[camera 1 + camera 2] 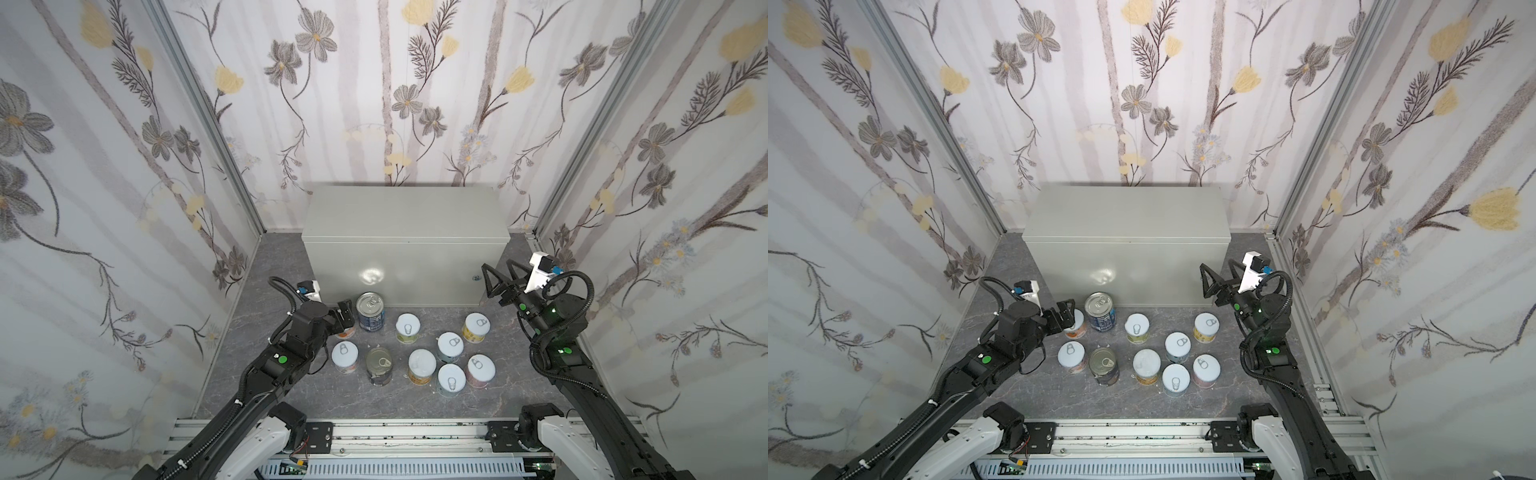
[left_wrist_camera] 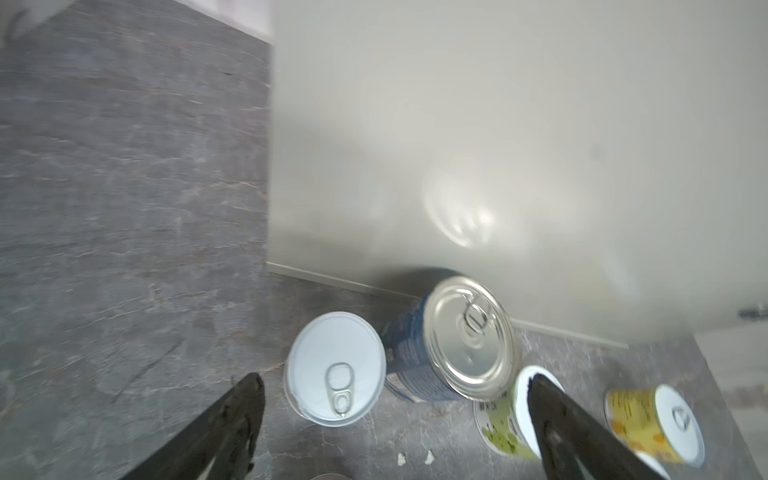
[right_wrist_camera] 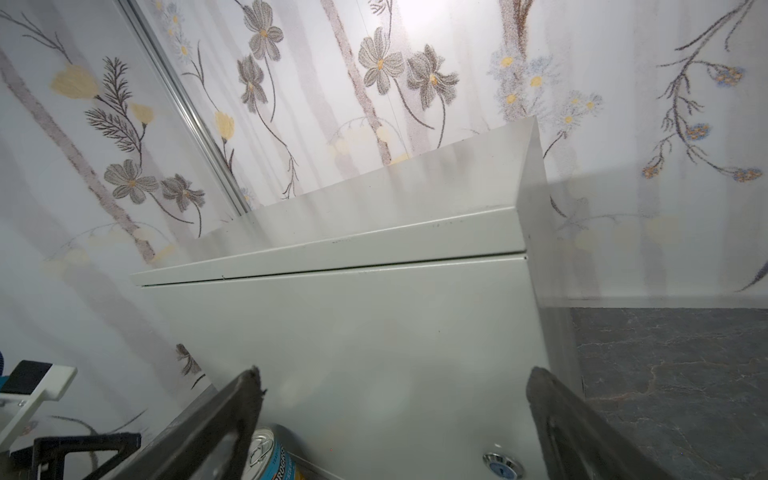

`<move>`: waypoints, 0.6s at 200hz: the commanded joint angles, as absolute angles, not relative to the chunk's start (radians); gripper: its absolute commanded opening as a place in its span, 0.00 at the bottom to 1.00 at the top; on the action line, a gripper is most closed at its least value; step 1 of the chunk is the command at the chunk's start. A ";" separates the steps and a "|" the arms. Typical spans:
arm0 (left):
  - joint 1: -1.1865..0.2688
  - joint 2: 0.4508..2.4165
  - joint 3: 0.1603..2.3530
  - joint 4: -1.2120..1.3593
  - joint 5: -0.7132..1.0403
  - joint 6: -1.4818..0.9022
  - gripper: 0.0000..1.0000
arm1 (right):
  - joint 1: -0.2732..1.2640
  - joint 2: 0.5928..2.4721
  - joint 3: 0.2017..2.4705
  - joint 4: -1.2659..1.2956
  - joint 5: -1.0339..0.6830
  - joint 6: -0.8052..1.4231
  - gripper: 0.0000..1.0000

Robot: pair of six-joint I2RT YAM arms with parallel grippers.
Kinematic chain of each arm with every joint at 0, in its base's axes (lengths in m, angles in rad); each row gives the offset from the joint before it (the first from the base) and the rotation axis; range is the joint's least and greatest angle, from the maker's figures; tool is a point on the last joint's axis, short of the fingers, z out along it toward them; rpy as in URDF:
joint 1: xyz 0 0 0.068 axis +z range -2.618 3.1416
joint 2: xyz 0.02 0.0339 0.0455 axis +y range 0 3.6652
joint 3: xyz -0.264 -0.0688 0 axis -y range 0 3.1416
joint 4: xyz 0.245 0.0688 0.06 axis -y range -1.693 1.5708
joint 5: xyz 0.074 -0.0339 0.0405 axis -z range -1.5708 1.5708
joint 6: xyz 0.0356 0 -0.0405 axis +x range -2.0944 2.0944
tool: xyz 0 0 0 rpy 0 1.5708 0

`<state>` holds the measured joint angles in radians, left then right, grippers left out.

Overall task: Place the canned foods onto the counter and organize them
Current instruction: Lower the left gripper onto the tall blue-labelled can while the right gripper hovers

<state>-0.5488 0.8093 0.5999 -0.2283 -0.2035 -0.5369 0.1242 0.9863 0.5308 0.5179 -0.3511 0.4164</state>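
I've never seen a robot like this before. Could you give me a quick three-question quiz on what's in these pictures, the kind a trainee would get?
1. Pick one: how many cans stand on top of the grey counter? A) none B) two C) five
2. True or false: the left claw and the right claw are both open and gripping nothing.
3. Fill the gap: ___ cans have bare metal lids, like the tall can standing on the floor by the counter's front.

Key: 1 A. 2 True. 3 Two.
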 commanded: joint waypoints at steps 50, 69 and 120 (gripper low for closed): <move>-0.716 1.005 0.561 -0.043 -0.235 -0.430 1.00 | 0.126 0.997 0.506 0.634 -0.211 0.459 1.00; -0.732 1.097 0.623 -0.116 -0.234 -0.403 1.00 | 0.126 0.998 0.500 0.621 -0.195 0.457 1.00; -0.781 1.293 0.679 -0.098 -0.411 -0.337 1.00 | 0.126 1.001 0.500 0.612 -0.193 0.459 1.00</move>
